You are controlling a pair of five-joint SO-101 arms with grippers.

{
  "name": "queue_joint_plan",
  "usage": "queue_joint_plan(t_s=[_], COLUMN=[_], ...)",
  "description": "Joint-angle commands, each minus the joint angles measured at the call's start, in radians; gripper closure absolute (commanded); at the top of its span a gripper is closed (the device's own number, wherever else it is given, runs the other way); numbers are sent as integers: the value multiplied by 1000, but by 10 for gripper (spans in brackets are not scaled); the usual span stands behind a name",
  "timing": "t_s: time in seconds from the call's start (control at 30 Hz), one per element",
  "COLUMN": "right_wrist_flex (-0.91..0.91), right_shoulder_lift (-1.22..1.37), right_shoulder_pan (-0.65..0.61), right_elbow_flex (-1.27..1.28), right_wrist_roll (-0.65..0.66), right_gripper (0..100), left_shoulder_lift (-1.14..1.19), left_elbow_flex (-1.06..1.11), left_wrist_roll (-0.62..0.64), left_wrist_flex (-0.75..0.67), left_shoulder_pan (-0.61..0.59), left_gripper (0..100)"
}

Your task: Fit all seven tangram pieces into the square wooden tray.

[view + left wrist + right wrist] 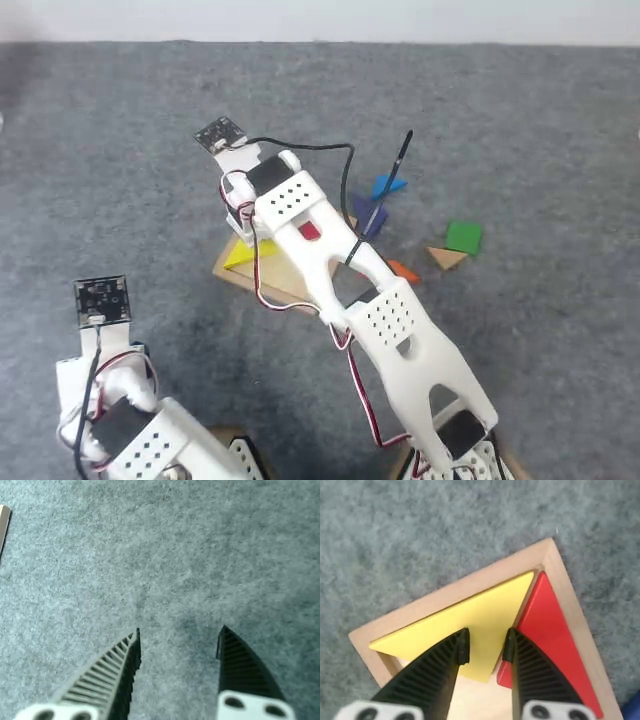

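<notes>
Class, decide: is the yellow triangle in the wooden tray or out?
In: the yellow triangle lies flat inside the tray, beside the red piece.

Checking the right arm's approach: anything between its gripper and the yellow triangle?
Nothing visible. The right gripper hangs directly over the yellow triangle, which lies in the wooden tray beside the red triangle.

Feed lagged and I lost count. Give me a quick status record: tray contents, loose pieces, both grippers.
Tray: wooden tray on grey carpet
In tray: yellow triangle, red triangle, side by side
Loose on carpet: blue triangle, purple piece, green square, tan triangle, orange piece
Right gripper: slightly open, over yellow triangle
Left gripper: open, over bare carpet, holding nothing
</notes>
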Motion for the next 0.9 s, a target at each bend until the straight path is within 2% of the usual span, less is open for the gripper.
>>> queue_joint_plan(t_s=[0.0,0.3,0.5,0.63,0.73,0.87], right_wrist_flex=[51,223,305,309,314,308], right_shoulder_lift=[-8,-35,-45,-139,-308,-570], right_shoulder_pan=[33,38,-8,65,150,208], right_elbow_flex=[-15,-238,-367,-434,-331,75], right_wrist_roll=[14,14,17,57,60,101], right_gripper=[848,848,850,850,848,848], left_shoulder_lift=[-14,-14,-14,-14,-14,-14], left_elbow_flex=[-12,-12,-12,-12,-12,-12], left_wrist_roll=[-9,-9,-9,-9,-9,-9], left_wrist_flex=[5,5,5,5,3,0], left_shoulder_pan=[2,2,2,2,2,3], left_gripper=[760,760,760,760,760,760])
